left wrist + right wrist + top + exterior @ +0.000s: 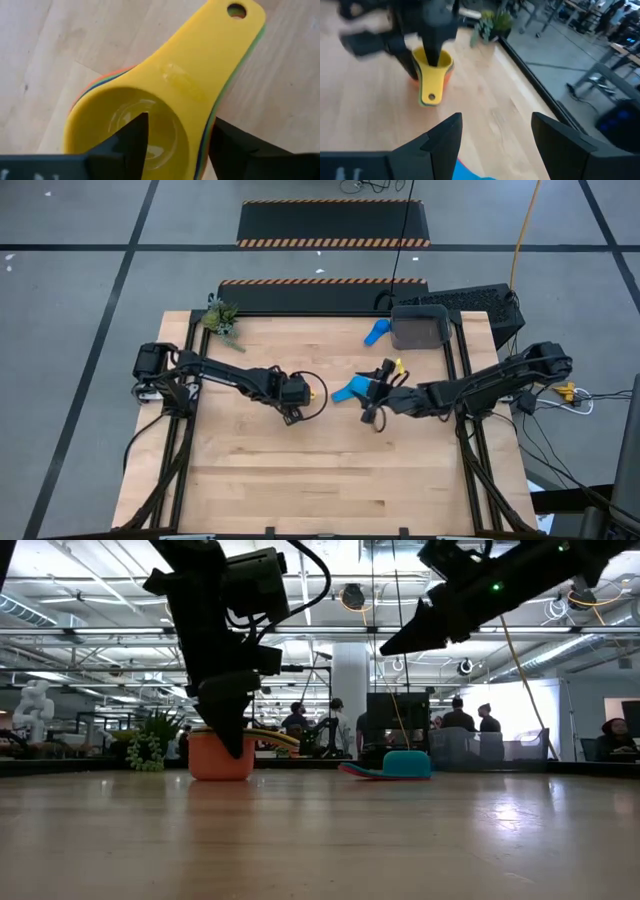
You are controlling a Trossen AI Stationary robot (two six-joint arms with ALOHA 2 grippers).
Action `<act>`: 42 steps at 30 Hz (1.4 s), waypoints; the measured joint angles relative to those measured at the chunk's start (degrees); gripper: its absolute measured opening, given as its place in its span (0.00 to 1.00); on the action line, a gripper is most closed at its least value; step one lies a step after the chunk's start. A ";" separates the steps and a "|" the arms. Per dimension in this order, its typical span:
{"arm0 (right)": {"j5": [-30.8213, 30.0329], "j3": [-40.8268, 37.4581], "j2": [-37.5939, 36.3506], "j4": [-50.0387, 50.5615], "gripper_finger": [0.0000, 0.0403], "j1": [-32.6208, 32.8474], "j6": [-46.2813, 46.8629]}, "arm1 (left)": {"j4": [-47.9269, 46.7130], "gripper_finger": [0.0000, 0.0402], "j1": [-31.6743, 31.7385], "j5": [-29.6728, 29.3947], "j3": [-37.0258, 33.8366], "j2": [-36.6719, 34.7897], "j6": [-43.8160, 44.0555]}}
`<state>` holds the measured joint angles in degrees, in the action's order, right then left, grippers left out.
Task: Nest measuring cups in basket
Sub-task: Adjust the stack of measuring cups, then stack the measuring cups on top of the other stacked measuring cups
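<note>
A nested stack of measuring cups (pixel 165 85) stands on the table near its middle, yellow on top, green and navy edges below it, orange (pixel 215 762) outermost. My left gripper (pixel 180 125) is open over it, pointing down; one finger is inside the yellow cup and one outside, next to the handle. A light blue cup (pixel 405 763) lies on the table to the right of the stack. My right gripper (pixel 400 640) hangs open well above that cup (pixel 350 390). A blue cup (pixel 377 332) lies beside the dark grey basket (pixel 420 327) at the far edge. My left gripper comes at the cup stack from above, astride its wall (pixel 197 145) on the handle side. One finger (pixel 135 137) is in the yellow bowl and the other (pixel 235 145) is outside. I cannot tell whether either finger touches the wall. The stack rests on the table.
A small green plant (pixel 220 318) stands at the far left corner. A black keyboard (pixel 480 302) lies behind the basket. The near half of the wooden table (pixel 320 480) is bare. People and desks show in the room beyond.
</note>
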<state>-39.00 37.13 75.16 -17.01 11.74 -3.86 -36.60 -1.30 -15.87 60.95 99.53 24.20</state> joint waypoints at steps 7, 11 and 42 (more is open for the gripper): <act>-1.55 13.19 13.64 11.80 0.63 0.87 0.20 | -0.42 0.49 -0.36 0.42 0.02 -5.69 -0.82; -1.36 18.01 20.98 15.96 0.66 0.78 -0.06 | -1.52 0.49 -1.01 -0.86 0.02 -9.42 -2.29; 10.89 17.24 30.28 12.65 0.71 -2.69 2.73 | 11.05 0.49 -4.39 -9.40 -10.56 -22.96 -11.38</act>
<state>-28.10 54.37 105.44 -4.37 9.04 -1.13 -25.55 -5.69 -25.27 50.39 76.58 12.82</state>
